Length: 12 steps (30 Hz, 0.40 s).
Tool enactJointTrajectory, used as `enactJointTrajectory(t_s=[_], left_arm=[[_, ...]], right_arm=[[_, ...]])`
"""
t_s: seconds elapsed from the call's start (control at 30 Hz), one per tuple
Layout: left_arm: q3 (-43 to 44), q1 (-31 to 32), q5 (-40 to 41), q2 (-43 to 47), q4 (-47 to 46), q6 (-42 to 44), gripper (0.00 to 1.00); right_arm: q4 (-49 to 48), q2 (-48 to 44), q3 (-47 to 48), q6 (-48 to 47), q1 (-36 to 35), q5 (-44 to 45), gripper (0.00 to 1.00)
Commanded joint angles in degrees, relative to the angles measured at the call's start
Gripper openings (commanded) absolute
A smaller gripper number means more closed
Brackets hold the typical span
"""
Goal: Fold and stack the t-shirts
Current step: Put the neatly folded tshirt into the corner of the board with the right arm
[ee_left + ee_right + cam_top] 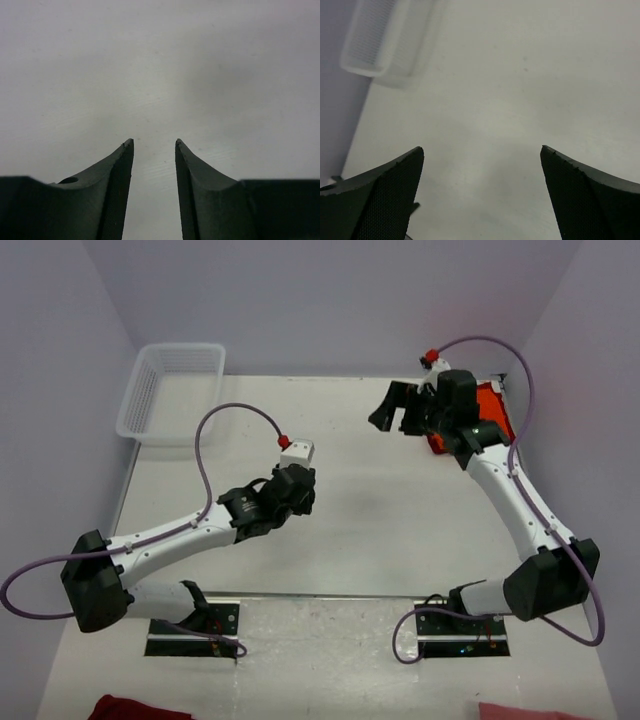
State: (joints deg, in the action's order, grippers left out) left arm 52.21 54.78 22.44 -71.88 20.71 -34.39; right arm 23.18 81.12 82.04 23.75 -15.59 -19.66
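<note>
A bright orange t-shirt point(493, 408) lies folded at the table's back right corner, mostly hidden under my right wrist. A dark red t-shirt point(135, 707) shows at the bottom left edge, in front of the arm bases. My right gripper point(397, 418) is wide open and empty, just left of the orange shirt; in the right wrist view point(482, 152) only bare table lies between its fingers. My left gripper point(300, 490) hovers over the table's middle; in the left wrist view point(154, 142) its fingers stand a little apart with nothing between them.
A white lattice basket point(170, 390) stands at the back left corner and also shows in the right wrist view point(385, 40). A pinkish-red cloth point(525, 710) peeks in at the bottom right edge. Purple walls close in the table on three sides.
</note>
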Motion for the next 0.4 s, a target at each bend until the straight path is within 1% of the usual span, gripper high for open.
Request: enactJointTrajectory(t_s=[0.0, 0.07, 0.1, 0.13, 0.17, 0.2, 0.23, 0.27, 0.37], left_arm=[[6.7, -0.6, 21.1, -3.2, 9.8, 0.6, 0.42], [9.0, -1.9, 24.2, -4.9, 12.2, -0.1, 0.48], [9.5, -3.6, 24.1, -5.5, 13.4, -0.7, 0.52], [9.7, -4.8, 23.7, -5.6, 13.6, -0.7, 0.53], [9.7, -6.2, 21.6, -5.4, 13.0, -0.7, 0.54], [9.3, -9.2, 20.3, -5.0, 12.3, -0.3, 0.56], [8.9, -10.8, 19.1, -4.5, 11.6, -0.1, 0.57], [7.7, -13.7, 17.8, -3.1, 9.7, 0.5, 0.59], [6.3, -16.3, 19.1, -1.0, 8.2, 2.7, 0.69]], right_arm=[[4.2, -5.7, -8.8, -3.9, -1.8, 18.0, 0.99], [3.3, -9.6, -13.9, -4.7, -2.4, 19.6, 0.99], [2.7, -10.9, -15.7, -4.9, -2.8, 19.6, 0.99], [1.9, -12.3, -18.9, -5.0, -2.9, 19.7, 0.99], [0.4, -13.5, -20.5, -5.0, -2.8, 20.6, 0.99], [-0.3, -15.7, -22.0, -5.1, -2.9, 20.5, 0.99], [-0.8, -16.5, -24.0, -5.1, -2.9, 20.5, 0.99], [-1.6, -17.1, -25.0, -5.0, -2.9, 20.3, 0.99], [-1.9, -18.5, -26.8, -3.8, -2.9, 22.4, 0.99]])
